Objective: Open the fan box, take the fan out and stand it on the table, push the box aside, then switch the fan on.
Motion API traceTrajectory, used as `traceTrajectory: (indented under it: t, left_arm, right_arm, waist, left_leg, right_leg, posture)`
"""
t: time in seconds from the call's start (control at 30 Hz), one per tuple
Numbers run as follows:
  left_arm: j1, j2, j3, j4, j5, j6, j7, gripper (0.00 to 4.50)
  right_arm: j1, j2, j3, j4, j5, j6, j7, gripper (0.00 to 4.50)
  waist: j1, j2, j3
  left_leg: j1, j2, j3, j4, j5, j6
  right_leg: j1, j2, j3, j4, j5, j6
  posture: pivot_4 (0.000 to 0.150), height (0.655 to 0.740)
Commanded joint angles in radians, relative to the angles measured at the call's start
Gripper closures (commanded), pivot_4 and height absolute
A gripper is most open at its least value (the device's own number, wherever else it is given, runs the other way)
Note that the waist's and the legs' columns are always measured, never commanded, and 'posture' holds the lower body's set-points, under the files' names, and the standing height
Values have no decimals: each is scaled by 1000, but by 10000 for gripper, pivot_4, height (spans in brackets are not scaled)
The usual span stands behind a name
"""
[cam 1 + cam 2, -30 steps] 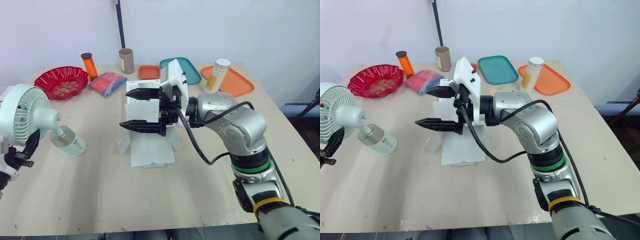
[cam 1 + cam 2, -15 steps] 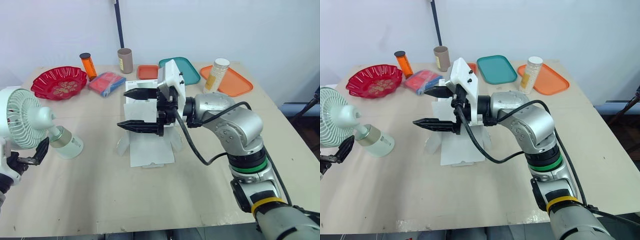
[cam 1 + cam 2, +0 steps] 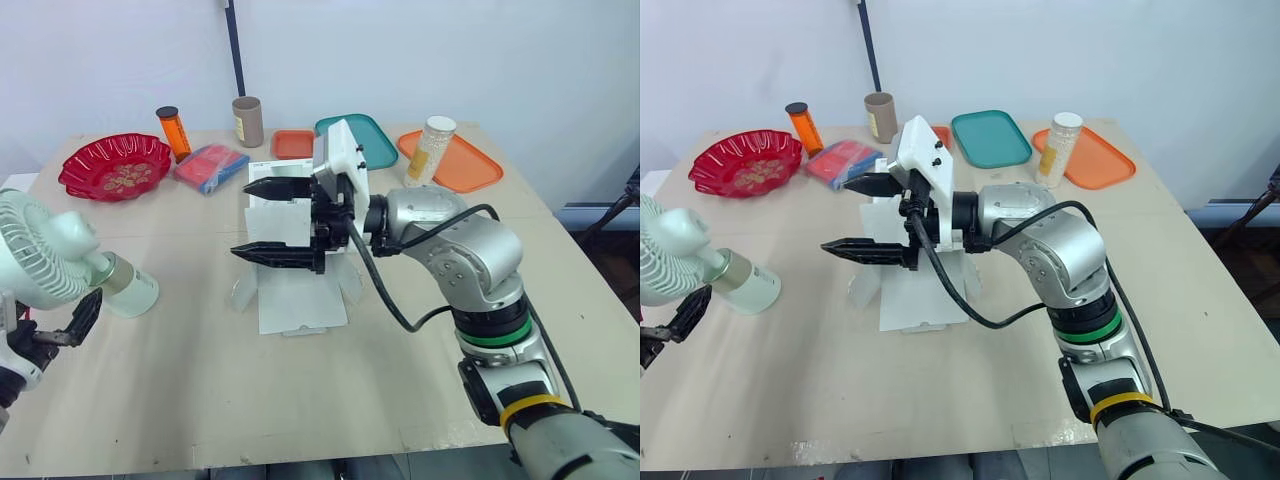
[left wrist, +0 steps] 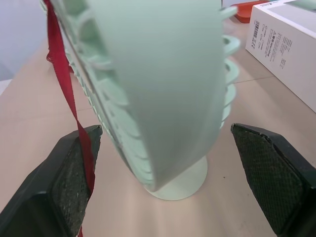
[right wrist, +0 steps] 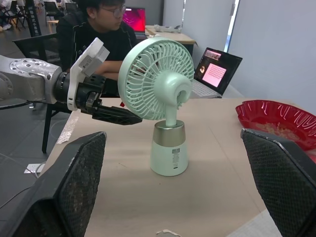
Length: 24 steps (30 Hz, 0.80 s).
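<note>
The pale green fan (image 3: 128, 290) stands upright on the table's left side, its round head (image 5: 157, 79) on a short neck. My left gripper (image 3: 60, 322) is open right by the fan head, its fingers (image 4: 74, 168) wide apart on either side of the head without touching it. The white fan box (image 3: 300, 290) lies at mid-table with its flaps spread. My right gripper (image 3: 243, 220) hangs open just above the box, pointing left at the fan, nothing between its fingers (image 5: 76, 182).
Along the far edge are a red bowl (image 3: 115, 165), an orange bottle (image 3: 176, 130), a brown cup (image 3: 247, 120), a blue-red packet (image 3: 212, 165), small orange, teal and orange trays (image 3: 460, 160) and a white jar (image 3: 432, 150). A person (image 5: 98, 34) sits beyond the table's left end.
My left gripper has dropped lower and drawn back a little from the fan head. The whole picture has shifted slightly. The right gripper has barely moved.
</note>
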Motion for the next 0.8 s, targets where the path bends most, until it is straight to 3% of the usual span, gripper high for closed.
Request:
traceTrajectory:
  t: [0.03, 0.8]
  left_arm:
    - [7, 20, 36, -28, -9, -2, 4, 491]
    - [-14, 74, 135, -81, -115, 107, 106, 491]
  right_arm:
    - [-9, 7, -3, -16, 1, -21, 3, 0]
    - [4, 12, 2, -10, -3, -40, -4, 0]
  waist:
    - [0, 0, 0]
    - [-4, 0, 0]
  left_leg:
    - [0, 0, 0, 0, 0, 0]
    - [0, 0, 0, -1, 0, 0]
  right_leg:
    - [0, 0, 0, 0, 0, 0]
    - [0, 0, 0, 0, 0, 0]
  posture:
    - [1500, 7400]
    - [1500, 7400]
